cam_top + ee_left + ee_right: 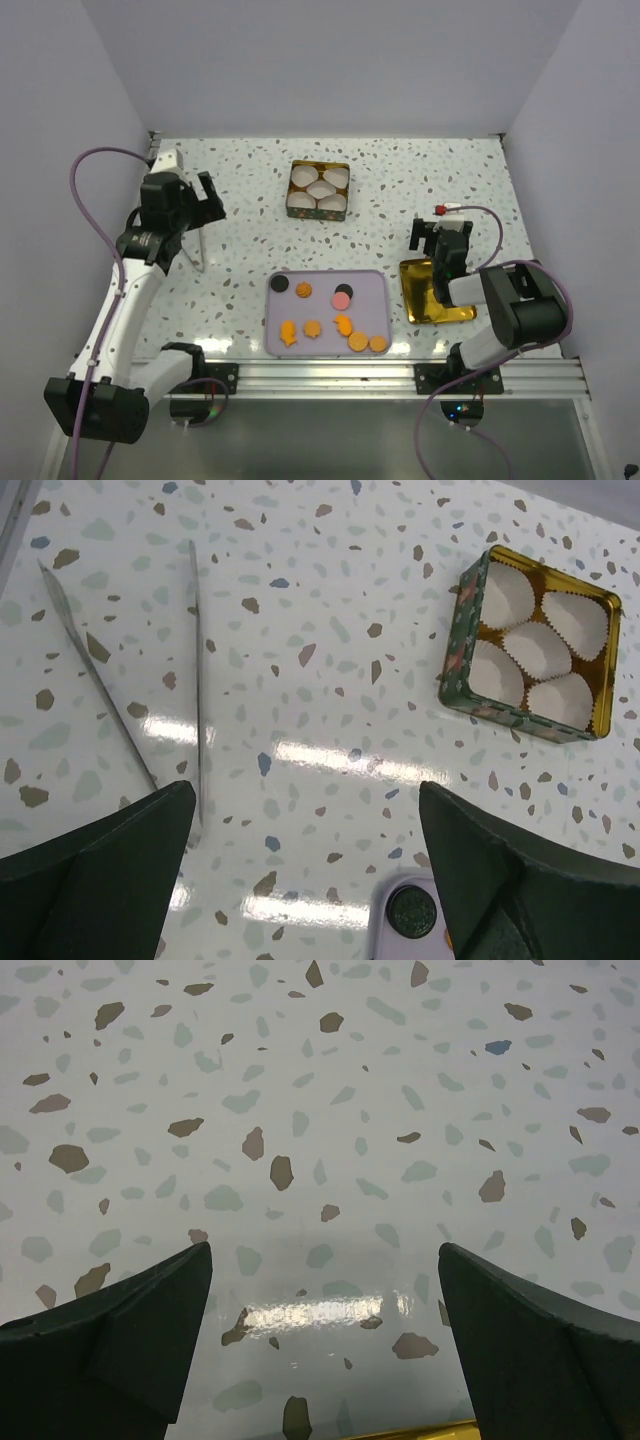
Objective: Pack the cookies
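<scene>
Arms (125,300): were white links with black joints.
Cables (72,180): were purple and thin.
Fingers (100,880): were dark, wedge-shaped.

1. You will find no text, number, brand or sign that can be read in any of the three views.
2. In your left wrist view, the black cookie (411,910) shows a raised pattern on its face. It may carry lettering, but it is too small and dark to make out.
3. The side wall of the green tin (460,650) bears a printed pattern of pink and green shapes, with no letters you can read.
</scene>
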Tool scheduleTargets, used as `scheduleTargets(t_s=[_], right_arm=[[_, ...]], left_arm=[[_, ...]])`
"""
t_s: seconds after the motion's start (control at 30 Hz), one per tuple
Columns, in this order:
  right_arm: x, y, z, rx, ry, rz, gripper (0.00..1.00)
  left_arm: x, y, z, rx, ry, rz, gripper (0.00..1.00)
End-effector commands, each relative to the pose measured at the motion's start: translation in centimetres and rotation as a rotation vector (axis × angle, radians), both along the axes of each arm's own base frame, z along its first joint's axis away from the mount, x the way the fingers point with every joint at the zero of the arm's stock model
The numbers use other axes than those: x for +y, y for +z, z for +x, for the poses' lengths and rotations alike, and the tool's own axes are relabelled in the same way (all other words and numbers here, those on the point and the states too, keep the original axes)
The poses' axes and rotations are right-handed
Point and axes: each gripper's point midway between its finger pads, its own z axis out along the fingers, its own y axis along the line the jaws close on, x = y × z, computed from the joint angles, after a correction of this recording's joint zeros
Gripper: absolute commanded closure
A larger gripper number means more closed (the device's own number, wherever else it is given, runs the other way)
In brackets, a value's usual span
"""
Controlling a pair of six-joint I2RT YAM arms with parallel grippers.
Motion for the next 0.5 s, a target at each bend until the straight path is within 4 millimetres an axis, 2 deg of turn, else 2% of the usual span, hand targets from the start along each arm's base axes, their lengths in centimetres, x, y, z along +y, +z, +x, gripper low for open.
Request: scheduleTargets(t_s=[0.0, 0.03, 0.07, 0.1, 0.17, 0.27, 0.3, 0.33, 0.37, 0.47], right_arm=[[0.2, 2.6, 1.3, -0.091, 0.007, 0.005, 0.01], [0.2, 2.7, 1.4, -0.096, 0.005, 0.005, 0.01], [0.2, 2.6, 1.4, -0.093, 0.007, 0.005, 0.01], [0.2, 2.7, 1.4, -0.094, 0.006, 0.006, 0.01], [0.2, 2.6, 1.3, -0.093, 0.007, 0.004, 0.01], [0.2, 2.6, 1.3, -0.093, 0.007, 0.005, 0.01], [0.2, 2.6, 1.3, -0.091, 0.005, 0.004, 0.01], [0.2, 2.7, 1.4, -0.094, 0.005, 0.005, 0.01], [0.2, 2.7, 1.4, -0.094, 0.005, 0.005, 0.01], [0.2, 2.7, 1.4, -0.102, 0.007, 0.005, 0.01]], left_arm=[[1.3, -0.3, -1.5, 0.071, 0.105, -0.008, 0.0], [2.0, 0.2, -1.6, 0.078, 0.15, -0.001, 0.0], [3.1, -0.3, -2.3, 0.124, 0.213, 0.028, 0.0], [3.7, 0.7, -2.5, 0.118, 0.248, 0.039, 0.0], [5.1, 0.9, -3.7, 0.13, 0.329, 0.074, 0.0], [6.3, 0.9, -5.2, 0.117, 0.38, 0.11, 0.0], [6.5, 0.6, -5.6, 0.122, 0.378, 0.119, 0.0], [6.5, 1.2, -5.8, 0.1, 0.337, 0.149, 0.0], [5.6, 1.3, -5.6, 0.086, 0.271, 0.141, 0.0], [5.4, 2.6, -5.8, 0.035, 0.228, 0.158, 0.0]])
